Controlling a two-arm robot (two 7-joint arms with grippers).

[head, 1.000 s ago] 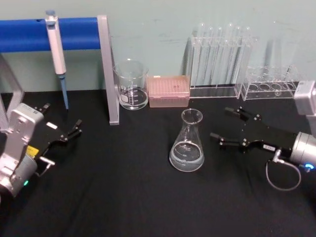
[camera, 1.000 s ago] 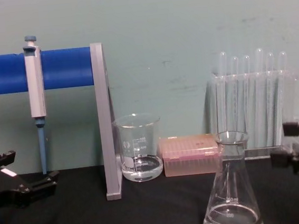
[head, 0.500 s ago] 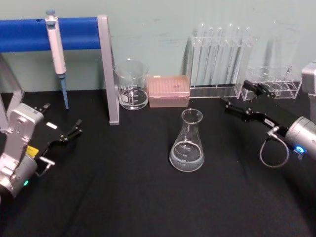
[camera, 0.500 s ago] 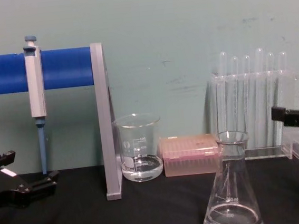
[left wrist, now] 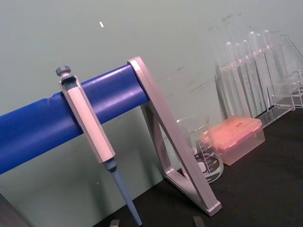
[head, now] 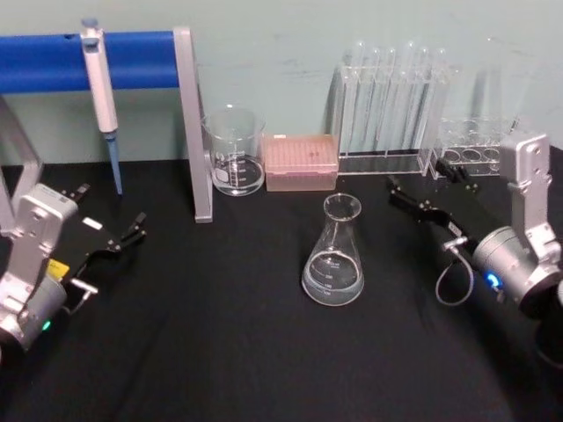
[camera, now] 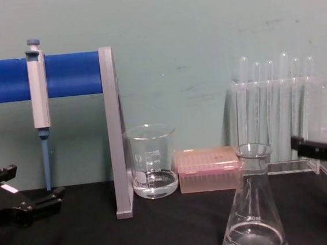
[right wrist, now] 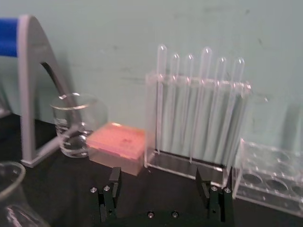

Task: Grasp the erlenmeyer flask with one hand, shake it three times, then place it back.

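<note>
On the black table (head: 220,352), mid-scene, stands the erlenmeyer flask (head: 333,252) upright, untouched, a little clear liquid showing from the chest view. Well apart to its right hovers the right gripper (head: 428,193), fingers (right wrist: 114,182) spread wide on nothing, facing the test tubes (right wrist: 199,109) per its wrist view. Parked far left, the left gripper (head: 110,227), also splayed.
</note>
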